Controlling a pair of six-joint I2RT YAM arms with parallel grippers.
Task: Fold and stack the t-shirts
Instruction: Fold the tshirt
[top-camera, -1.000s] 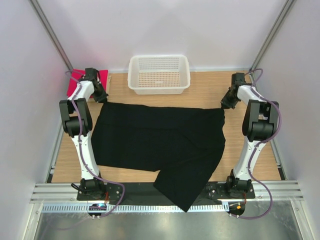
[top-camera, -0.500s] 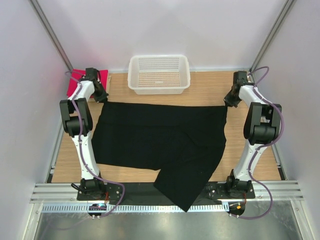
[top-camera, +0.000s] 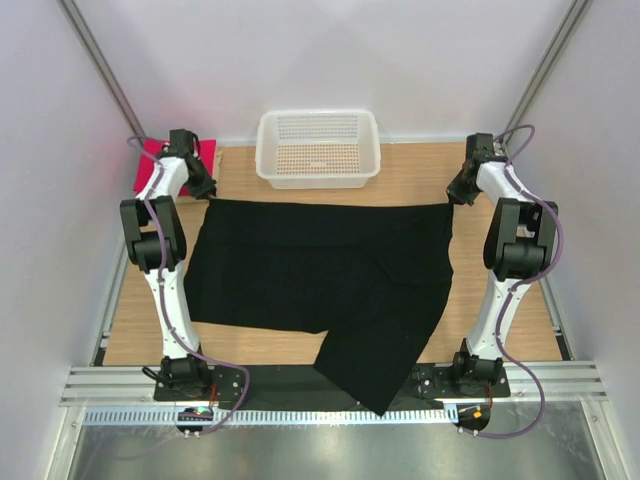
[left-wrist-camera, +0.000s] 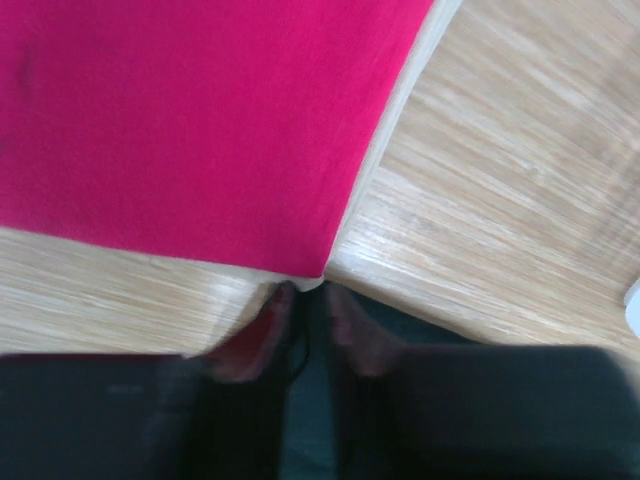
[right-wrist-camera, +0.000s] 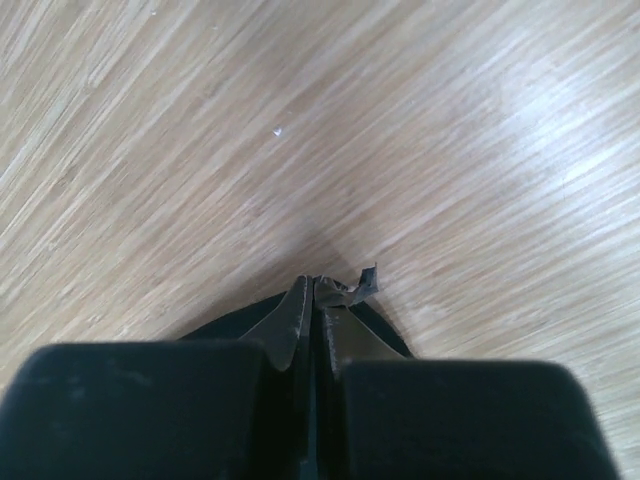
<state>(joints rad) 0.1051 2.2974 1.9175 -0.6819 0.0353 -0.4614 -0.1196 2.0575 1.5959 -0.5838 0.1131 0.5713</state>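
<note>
The large black t-shirt (top-camera: 320, 270) lies spread on the wooden table, its near part hanging over the front edge. My left gripper (top-camera: 205, 192) is starting to open at its far left corner; in the left wrist view the gripper (left-wrist-camera: 308, 298) is at dark cloth (left-wrist-camera: 305, 400) right at the edge of the pink-red t-shirt (left-wrist-camera: 190, 120). My right gripper (top-camera: 455, 197) is shut on the far right corner; in the right wrist view the gripper (right-wrist-camera: 313, 285) shows a scrap of black cloth (right-wrist-camera: 360, 287) sticking out. The pink-red shirt (top-camera: 155, 160) lies folded at the far left. A beige shirt lies folded under it.
A white mesh basket (top-camera: 318, 148) stands at the far middle of the table (top-camera: 410, 180), just behind the black shirt's far edge. White walls close in both sides. A metal rail runs along the near edge by the arm bases.
Both grippers have moved away from the bases with the shirt's far corners, pulling the far edge straighter and closer to the basket. The near hanging part slid up a little.
</note>
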